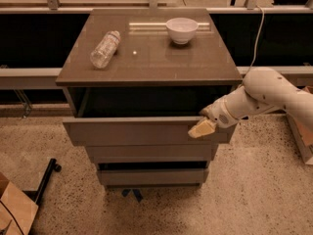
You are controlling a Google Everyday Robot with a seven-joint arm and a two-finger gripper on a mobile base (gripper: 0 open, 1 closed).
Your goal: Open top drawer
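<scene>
The top drawer point(137, 130) of a grey-brown cabinet stands pulled out toward the camera, its flat front panel well clear of the cabinet body, with a dark gap behind it. My gripper point(202, 128) sits at the right end of the drawer's upper front edge, its tan fingertips against the panel. The white arm point(266, 94) reaches in from the right.
On the cabinet top point(146, 62) lie a clear plastic bottle point(104, 49) on its side and a white bowl point(182, 30). Two shorter drawer fronts point(151, 153) sit below. A cardboard box point(14, 209) and a black bar point(44, 180) are on the floor at left.
</scene>
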